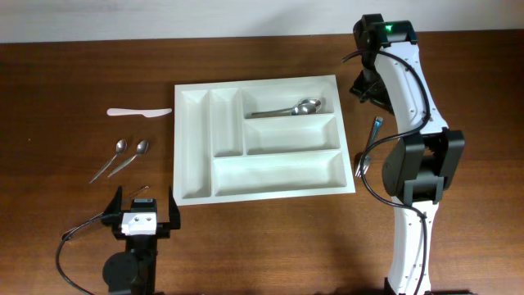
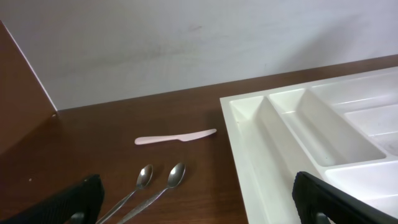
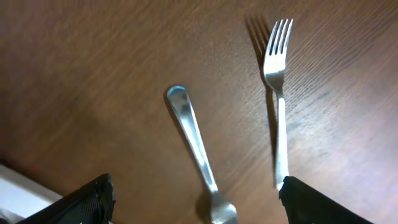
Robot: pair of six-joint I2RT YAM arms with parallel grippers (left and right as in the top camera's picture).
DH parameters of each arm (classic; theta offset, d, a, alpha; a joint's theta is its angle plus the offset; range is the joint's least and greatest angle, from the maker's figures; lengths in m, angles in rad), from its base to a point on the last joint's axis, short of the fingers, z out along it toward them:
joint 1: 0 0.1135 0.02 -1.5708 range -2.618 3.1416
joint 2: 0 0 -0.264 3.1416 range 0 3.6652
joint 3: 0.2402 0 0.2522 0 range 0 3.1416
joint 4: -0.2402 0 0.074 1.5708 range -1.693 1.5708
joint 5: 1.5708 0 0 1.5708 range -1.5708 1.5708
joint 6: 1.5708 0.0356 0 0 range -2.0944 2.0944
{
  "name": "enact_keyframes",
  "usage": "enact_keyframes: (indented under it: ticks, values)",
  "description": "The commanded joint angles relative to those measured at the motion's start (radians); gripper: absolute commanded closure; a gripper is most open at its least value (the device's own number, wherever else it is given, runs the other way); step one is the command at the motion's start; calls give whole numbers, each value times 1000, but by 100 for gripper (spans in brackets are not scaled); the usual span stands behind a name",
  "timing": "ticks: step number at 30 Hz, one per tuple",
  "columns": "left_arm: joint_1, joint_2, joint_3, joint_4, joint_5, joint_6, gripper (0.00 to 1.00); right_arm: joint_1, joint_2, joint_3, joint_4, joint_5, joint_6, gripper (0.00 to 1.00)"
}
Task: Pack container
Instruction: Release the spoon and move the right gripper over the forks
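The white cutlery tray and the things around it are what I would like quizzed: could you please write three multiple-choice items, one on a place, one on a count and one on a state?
1. Where does the white plastic knife lie?
A. on the table, left of the container
B. inside the container
C. between the right arm's fingers

2. How many spoons lie left of the container?
A. none
B. two
C. five

3. How does the left gripper stand?
A. shut on a spoon
B. shut, holding nothing
C. open, holding nothing

Answers:
1 A: the overhead view shows it on bare wood beside the container.
2 B: the left wrist view shows two bowls side by side.
3 C: its fingers stand wide apart with nothing between them.
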Motion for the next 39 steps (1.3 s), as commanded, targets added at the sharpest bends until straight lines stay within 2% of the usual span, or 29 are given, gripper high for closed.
enact_keyframes:
  ticks: [1, 7, 18, 26, 39]
  values:
    - [6, -8, -5, -1, 8, -11, 1, -5, -32, -9, 17, 30, 170, 14]
    - [6, -8, -5, -2, 8, -11, 1, -9, -32, -9, 28, 66, 169, 14]
    - [6, -8, -5, -2, 8, -11, 1, -74, -83, -10, -50, 121, 130, 14]
    - [6, -8, -5, -1, 8, -11, 1, -93, -164, -19, -48, 135, 123, 19]
    - [6, -8, -5, -2, 8, -11, 1, -92, -274, -99, 150, 115, 92, 21]
